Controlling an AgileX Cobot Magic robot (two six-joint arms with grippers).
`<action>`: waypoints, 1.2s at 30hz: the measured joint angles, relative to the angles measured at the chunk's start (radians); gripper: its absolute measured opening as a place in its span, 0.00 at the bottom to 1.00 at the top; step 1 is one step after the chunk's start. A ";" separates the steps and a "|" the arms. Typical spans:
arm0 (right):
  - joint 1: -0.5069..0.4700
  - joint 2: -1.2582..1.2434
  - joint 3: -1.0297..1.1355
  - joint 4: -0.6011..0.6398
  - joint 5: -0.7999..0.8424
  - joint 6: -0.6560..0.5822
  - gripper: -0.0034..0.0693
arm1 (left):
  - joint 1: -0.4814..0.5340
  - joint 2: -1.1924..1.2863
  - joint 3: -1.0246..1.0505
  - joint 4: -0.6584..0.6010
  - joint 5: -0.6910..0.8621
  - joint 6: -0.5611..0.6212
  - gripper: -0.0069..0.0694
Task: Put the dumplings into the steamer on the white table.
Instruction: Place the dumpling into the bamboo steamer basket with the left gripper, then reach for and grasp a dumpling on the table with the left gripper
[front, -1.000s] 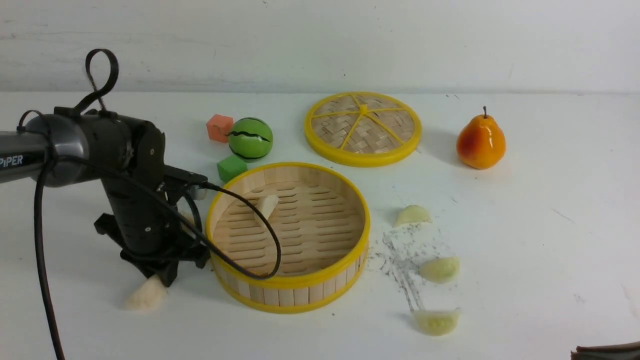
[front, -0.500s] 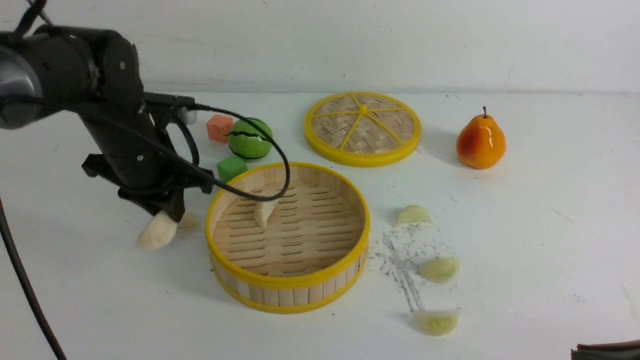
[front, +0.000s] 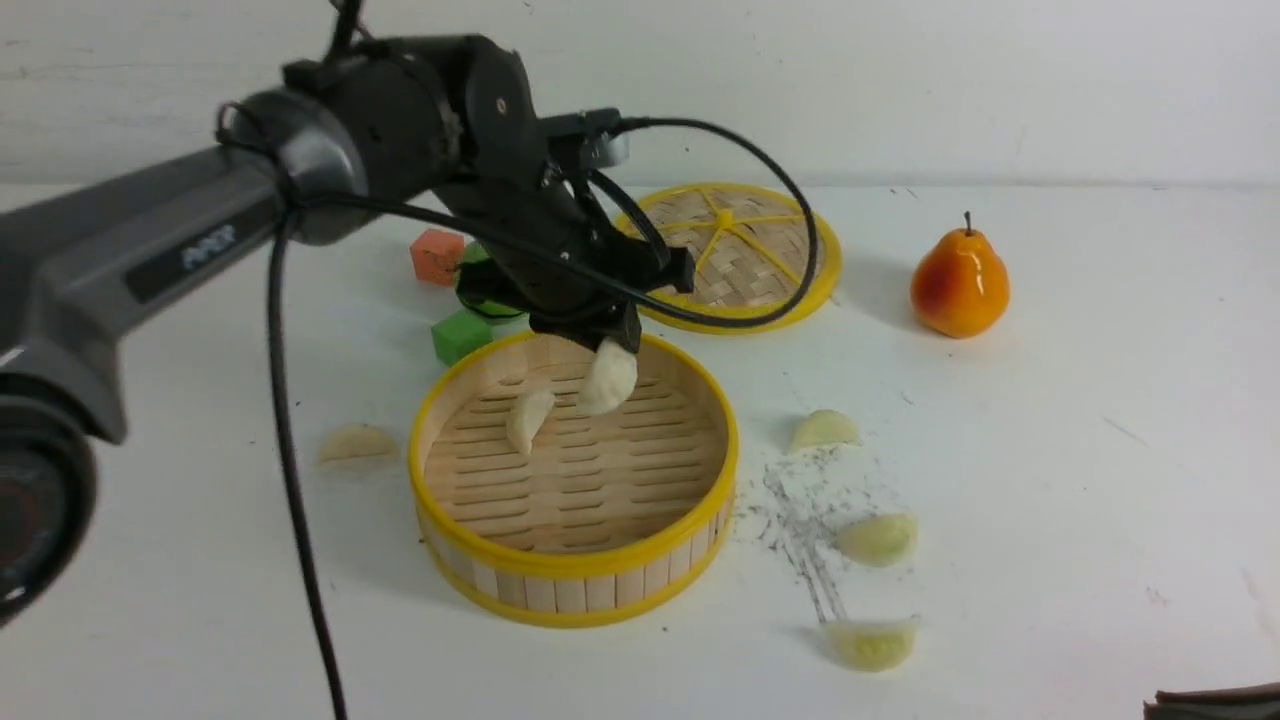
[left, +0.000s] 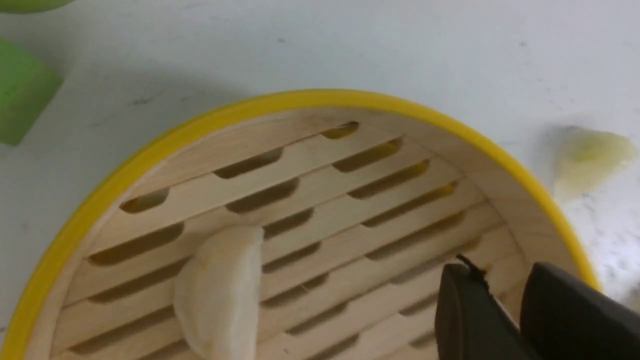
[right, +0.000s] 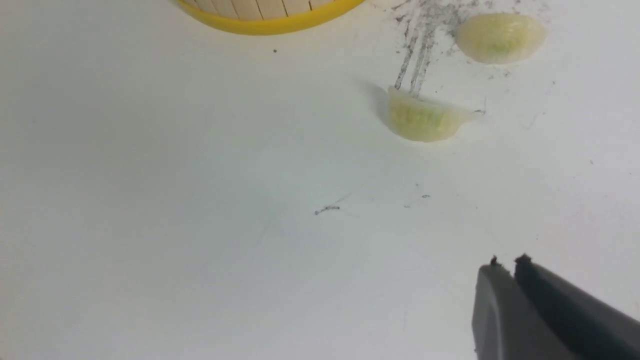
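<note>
Drop-off step: my left gripper (front: 603, 348) is clamped on a cream dumpling (front: 607, 378), hanging over the steamer (front: 580, 590) at approx 12 o'clock; right gripper (right: 505, 262) pinched shut, empty. Next imo: dip lower, let go.

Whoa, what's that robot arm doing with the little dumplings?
The left gripper is holding a cream dumpling in the air just above the steamer, probably about to drop it in. One dumpling already lies inside. Four more wait on the white table: a cream one left of the steamer and three yellow-green ones to its right. The right gripper is shut and empty.
</note>
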 joint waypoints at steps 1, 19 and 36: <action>0.000 0.000 0.000 -0.001 0.001 0.000 0.10 | 0.002 0.042 -0.011 0.012 0.000 -0.009 0.27; 0.000 0.000 0.000 -0.012 -0.024 0.000 0.10 | 0.006 0.114 -0.021 0.073 -0.053 -0.082 0.54; 0.000 0.000 0.000 -0.001 -0.029 0.000 0.10 | 0.276 -0.019 0.023 0.267 0.263 0.329 0.65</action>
